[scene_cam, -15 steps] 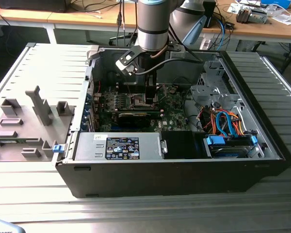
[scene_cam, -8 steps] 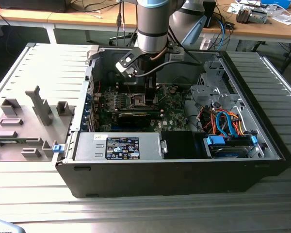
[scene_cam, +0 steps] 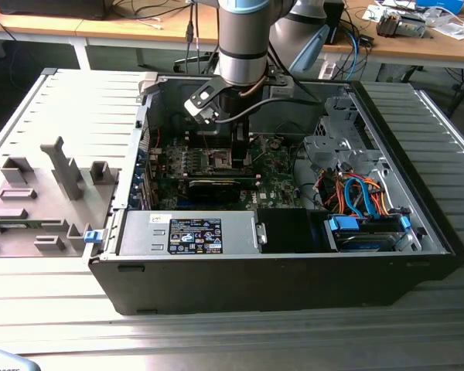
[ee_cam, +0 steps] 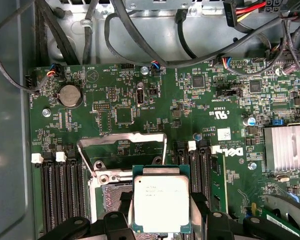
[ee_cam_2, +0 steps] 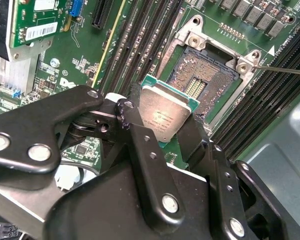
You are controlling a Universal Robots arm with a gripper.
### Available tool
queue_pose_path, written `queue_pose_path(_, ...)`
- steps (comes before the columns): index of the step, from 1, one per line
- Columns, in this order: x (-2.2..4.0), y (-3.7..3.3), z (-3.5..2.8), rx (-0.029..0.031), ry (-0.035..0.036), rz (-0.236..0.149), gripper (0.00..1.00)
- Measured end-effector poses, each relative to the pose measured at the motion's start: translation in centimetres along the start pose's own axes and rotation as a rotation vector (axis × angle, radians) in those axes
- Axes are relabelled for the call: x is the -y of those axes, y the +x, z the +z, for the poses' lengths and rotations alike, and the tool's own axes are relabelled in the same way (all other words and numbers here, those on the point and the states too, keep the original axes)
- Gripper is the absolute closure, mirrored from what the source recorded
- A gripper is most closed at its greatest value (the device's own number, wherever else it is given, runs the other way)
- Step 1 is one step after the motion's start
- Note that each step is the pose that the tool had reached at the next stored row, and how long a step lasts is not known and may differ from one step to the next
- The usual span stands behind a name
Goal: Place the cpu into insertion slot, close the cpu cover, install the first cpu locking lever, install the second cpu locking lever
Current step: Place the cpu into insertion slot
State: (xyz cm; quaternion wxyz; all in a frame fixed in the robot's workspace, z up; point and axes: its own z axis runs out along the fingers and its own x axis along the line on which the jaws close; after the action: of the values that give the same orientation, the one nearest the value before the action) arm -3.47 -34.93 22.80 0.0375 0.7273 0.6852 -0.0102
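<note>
My gripper (ee_cam_2: 162, 126) is shut on the cpu (ee_cam_2: 165, 116), a silver-faced square chip with a green rim, gripped by two opposite edges between black fingers (ee_cam_2: 132, 131). The chip hangs tilted just above one side of the insertion slot (ee_cam_2: 204, 81), whose pin field lies bare inside its metal rim. In the first wrist view the cpu (ee_cam: 161, 202) covers most of the insertion slot (ee_cam: 108, 199). Behind it the cpu cover (ee_cam: 121, 138) stands swung open, a thin metal frame with a square window. A thin lever rod (ee_cam_2: 285, 70) sticks out past a socket corner. In the exterior view the gripper (scene_cam: 233, 148) is down inside the computer case.
Long black memory slots (ee_cam_2: 150, 35) flank the socket on both sides. A heatsink (ee_cam: 286, 147) and a graphics card (scene_cam: 220, 185) lie close by. Cables (ee_cam: 140, 40) run above the board. The case wall (scene_cam: 255, 270), power supply (scene_cam: 189, 232) and drive cage (scene_cam: 348, 154) hem in the arm.
</note>
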Motion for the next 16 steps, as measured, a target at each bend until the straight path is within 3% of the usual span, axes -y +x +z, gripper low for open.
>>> queue_pose_path(16, 0.02, 0.02, 0.3, 0.0001, 0.0, 0.0, 0.46)
